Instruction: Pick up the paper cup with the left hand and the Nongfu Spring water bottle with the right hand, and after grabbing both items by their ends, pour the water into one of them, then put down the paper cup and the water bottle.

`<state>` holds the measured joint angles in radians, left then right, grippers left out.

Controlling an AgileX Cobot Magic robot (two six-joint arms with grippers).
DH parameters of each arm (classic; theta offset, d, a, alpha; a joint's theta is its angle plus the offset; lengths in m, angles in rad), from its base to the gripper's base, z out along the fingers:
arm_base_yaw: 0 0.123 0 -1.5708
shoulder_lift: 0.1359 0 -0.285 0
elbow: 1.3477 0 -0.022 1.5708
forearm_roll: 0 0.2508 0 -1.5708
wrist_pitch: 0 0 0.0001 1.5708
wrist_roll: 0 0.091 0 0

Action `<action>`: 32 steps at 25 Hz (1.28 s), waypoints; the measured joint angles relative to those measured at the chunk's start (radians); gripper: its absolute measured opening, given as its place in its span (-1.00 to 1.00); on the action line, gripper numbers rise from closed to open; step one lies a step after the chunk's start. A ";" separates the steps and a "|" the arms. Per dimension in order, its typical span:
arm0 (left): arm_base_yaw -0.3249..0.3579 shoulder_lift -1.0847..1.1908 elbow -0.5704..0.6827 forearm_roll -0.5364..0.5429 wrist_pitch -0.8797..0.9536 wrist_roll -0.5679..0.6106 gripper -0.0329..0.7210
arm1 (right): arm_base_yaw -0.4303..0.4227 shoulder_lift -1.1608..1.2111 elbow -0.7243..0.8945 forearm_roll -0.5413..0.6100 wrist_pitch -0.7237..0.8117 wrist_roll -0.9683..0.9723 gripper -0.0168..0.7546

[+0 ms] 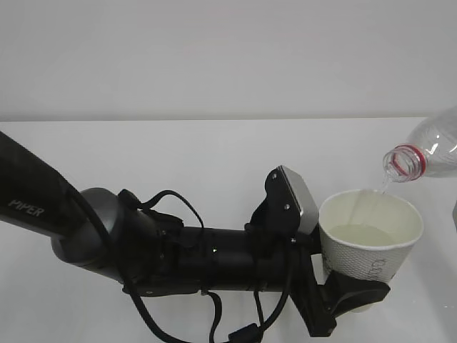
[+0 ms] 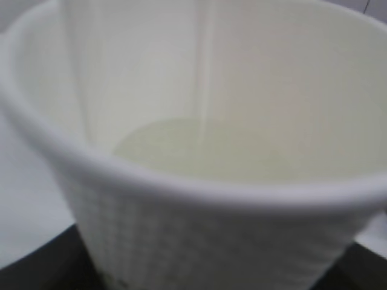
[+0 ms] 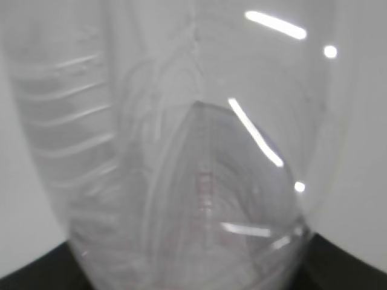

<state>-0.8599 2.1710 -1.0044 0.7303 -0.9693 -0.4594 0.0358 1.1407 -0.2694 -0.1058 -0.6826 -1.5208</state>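
I find the pour in progress. The left claw (image 1: 350, 289) pinches the cup (image 1: 370, 246) low on its body, near the base, holding it upright above the worktop (image 1: 178, 153), toward the right near edge. The bottle (image 1: 428, 153) is tilted, neck down, its open mouth just above the cup's far rim; a thin stream of water (image 1: 364, 234) runs down the inner wall into a pool filling about half the cup or more.

The right claw is not visible in the exterior view. In the right wrist view the bottle's clear body fills the picture and dark jaw parts flank its lower end, so I judge it clamped on the bottle near the base.

Handling, in my judgement: the cup is thin paper, light, easily crushed; hold it low, gently, and level as it gains weight. The bottle is thin, flexible and smooth; a hard squeeze would surge the flow.
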 joint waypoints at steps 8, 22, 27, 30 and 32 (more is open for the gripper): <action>0.000 0.000 0.000 0.000 0.000 0.000 0.49 | 0.000 0.000 0.000 0.000 -0.008 -0.001 0.11; 0.000 0.000 0.000 0.000 0.000 0.000 0.49 | 0.000 0.000 0.000 0.000 -0.030 -0.002 0.11; 0.000 0.000 0.000 0.000 0.000 0.000 0.49 | 0.000 0.000 0.000 0.000 -0.030 -0.009 0.11; 0.000 0.000 0.000 0.000 0.000 0.000 0.49 | 0.000 0.000 0.000 0.000 -0.030 -0.008 0.11; 0.000 0.000 0.000 0.000 0.000 0.000 0.49 | 0.000 0.000 0.000 0.000 -0.030 -0.010 0.11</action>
<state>-0.8599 2.1710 -1.0044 0.7303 -0.9693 -0.4594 0.0358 1.1407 -0.2694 -0.1058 -0.7123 -1.5311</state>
